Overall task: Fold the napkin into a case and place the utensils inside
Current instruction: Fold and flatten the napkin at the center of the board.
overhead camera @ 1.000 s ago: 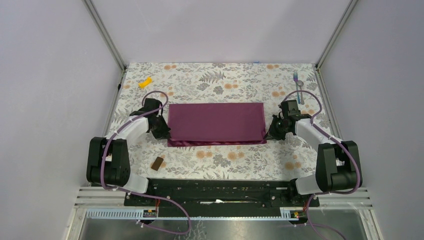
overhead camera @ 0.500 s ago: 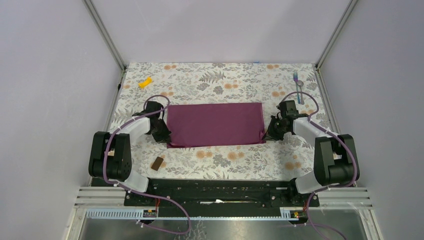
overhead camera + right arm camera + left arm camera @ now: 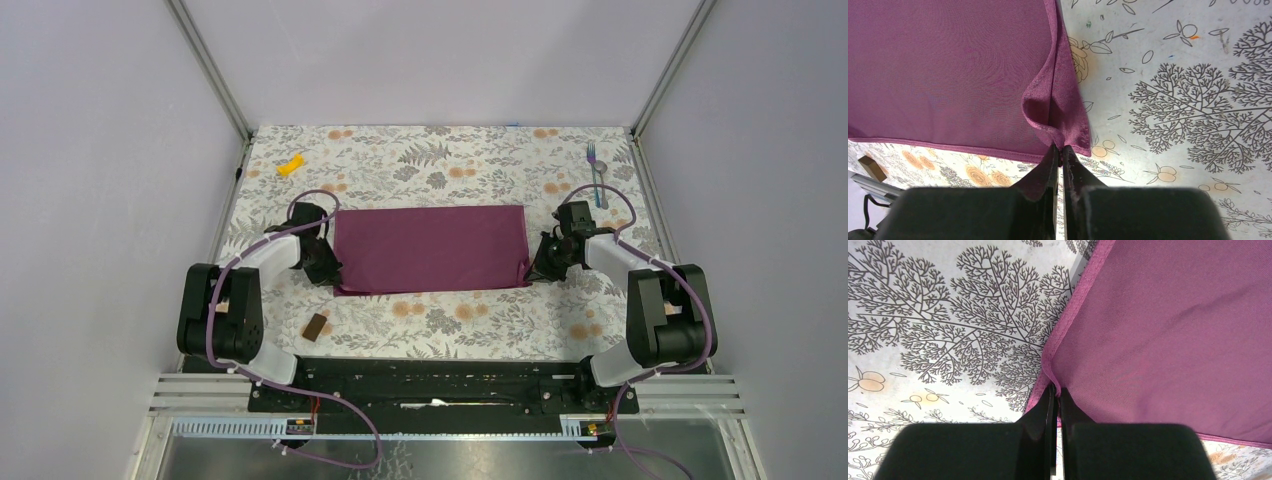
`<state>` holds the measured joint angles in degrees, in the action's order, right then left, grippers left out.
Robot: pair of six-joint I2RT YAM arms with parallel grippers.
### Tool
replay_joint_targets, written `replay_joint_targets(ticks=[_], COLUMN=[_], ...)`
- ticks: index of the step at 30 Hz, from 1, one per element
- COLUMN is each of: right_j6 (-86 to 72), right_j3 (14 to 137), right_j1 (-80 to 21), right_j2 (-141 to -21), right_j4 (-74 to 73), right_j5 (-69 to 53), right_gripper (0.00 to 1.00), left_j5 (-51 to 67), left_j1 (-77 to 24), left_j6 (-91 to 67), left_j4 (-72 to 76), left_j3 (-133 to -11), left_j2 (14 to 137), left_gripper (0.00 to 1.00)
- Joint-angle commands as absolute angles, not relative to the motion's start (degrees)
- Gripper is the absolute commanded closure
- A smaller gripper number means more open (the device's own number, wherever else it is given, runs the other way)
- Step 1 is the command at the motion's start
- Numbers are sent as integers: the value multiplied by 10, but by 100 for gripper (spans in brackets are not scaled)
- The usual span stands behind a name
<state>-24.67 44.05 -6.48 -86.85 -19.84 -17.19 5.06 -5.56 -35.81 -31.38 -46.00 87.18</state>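
Note:
The plum napkin point(image 3: 430, 248) lies folded into a wide rectangle at the table's middle. My left gripper point(image 3: 330, 272) is at its near left corner, jaws shut on the hem point(image 3: 1056, 392), with the cloth point(image 3: 1168, 330) spreading away to the right. At the near right corner my right gripper point(image 3: 535, 272) is shut on a puckered bit of cloth point(image 3: 1061, 150), and the napkin point(image 3: 948, 70) stretches off to the left. The utensils point(image 3: 596, 175), a fork and a spoon, lie at the far right, beyond the right arm.
A small yellow piece point(image 3: 290, 165) lies at the far left of the floral table. A small brown block point(image 3: 316, 325) sits near the front edge, left of centre, and also shows in the right wrist view point(image 3: 870, 166). Metal frame posts stand at both far corners.
A second ago a strip of the lower layer showed along the napkin's near edge; the top layer now covers it. Both grippers shifted slightly with the corners, then stayed still.

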Motion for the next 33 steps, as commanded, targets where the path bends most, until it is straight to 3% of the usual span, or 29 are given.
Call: replay_joint_targets(ticks=[1, 21, 24, 26, 29, 33], right_j6=[-244, -253, -267, -269, -249, -230], right_j3=[439, 441, 448, 451, 464, 489], right_j1=[-65, -65, -66, -70, -71, -73], right_j2=[-848, -835, -809, -770, -724, -736], right_j4=[-198, -213, -269, -301, -309, -303], right_j5=[-171, -164, -143, -111, -84, -131], right_gripper=[93, 92, 81, 65, 48, 40], left_j5=[30, 43, 47, 42, 39, 55], left_j1=[-55, -55, -55, -55, -55, -56], left_j6=[-350, -355, -366, -377, -391, -384], left_j4=[-314, -357, -390, -412, -433, -461], left_j3=[-457, -464, -466, -465, -476, -518], left_j2=[847, 820, 805, 778, 727, 694], left_gripper=[96, 94, 88, 74, 66, 58])
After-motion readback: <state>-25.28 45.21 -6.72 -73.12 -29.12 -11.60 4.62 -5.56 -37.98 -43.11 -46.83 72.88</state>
